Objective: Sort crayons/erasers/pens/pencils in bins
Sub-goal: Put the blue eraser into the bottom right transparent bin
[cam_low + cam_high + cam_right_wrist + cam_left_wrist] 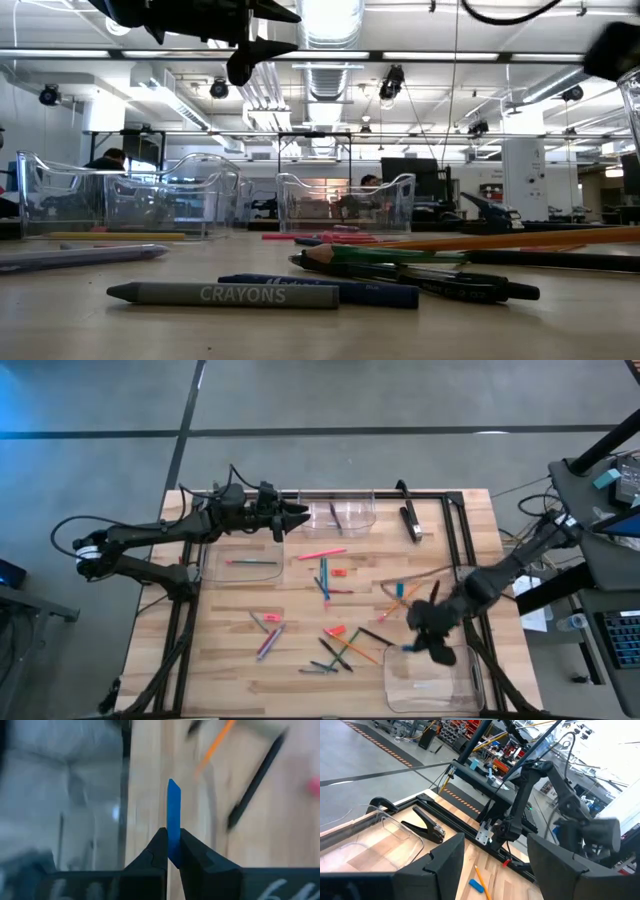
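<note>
My right gripper point(418, 647) hangs low at the near right, at the far left corner of a clear bin point(432, 680), and is shut on a slim blue piece point(173, 810); I cannot tell whether it is an eraser or a crayon. My left gripper point(298, 515) is open and empty point(495, 865), raised at the far left between a clear bin point(245, 565) that holds one stick and a far clear bin point(345, 515). Pens, pencils, crayons and small erasers lie loose in the table's middle point(335, 635). My right gripper pinches the blue piece's lower end point(173, 847) between its two fingertips. The piece lies along the fingers and sticks out past them, slanted end point(173, 784) foremost. It is lifted clear of the table, beside the bin's wall point(122, 810).
A black hand tool point(410, 520) lies at the far right. A blue eraser point(400, 589) and an orange pencil point(405, 600) lie right of centre. In the low view a grey crayon point(225, 294) and dark pens point(420, 280) lie at the near edge.
</note>
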You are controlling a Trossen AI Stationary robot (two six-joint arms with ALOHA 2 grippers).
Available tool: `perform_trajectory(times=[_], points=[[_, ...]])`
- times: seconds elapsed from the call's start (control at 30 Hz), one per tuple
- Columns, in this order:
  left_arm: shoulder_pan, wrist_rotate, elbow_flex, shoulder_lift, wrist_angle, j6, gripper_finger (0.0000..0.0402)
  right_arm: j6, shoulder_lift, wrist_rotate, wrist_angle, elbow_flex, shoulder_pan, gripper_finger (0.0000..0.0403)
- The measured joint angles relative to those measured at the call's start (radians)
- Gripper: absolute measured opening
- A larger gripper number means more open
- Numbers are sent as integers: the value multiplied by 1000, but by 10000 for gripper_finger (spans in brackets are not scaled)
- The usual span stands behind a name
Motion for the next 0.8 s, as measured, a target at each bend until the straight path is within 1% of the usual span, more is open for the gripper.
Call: perform_trajectory(times=[0.1,0.2,0.3,0.43,0.6,0.7,0.8], points=[[0,0,0,0,0,0,200,41,50,0,-27,-2,75,14],[0,0,0,0,0,2,200,72,97,4,-28,-2,109,29],[0,0,0,10,0,5,200,89,139,4,-28,-2,113,63],[-1,0,0,33,0,-1,200,88,175,7,-28,3,111,122],[-7,0,0,49,0,-1,200,83,185,7,-30,8,111,188],[-8,0,1,51,0,-2,200,68,174,7,-31,9,111,209],[-8,0,2,50,2,-2,200,63,151,18,-31,9,108,215]])
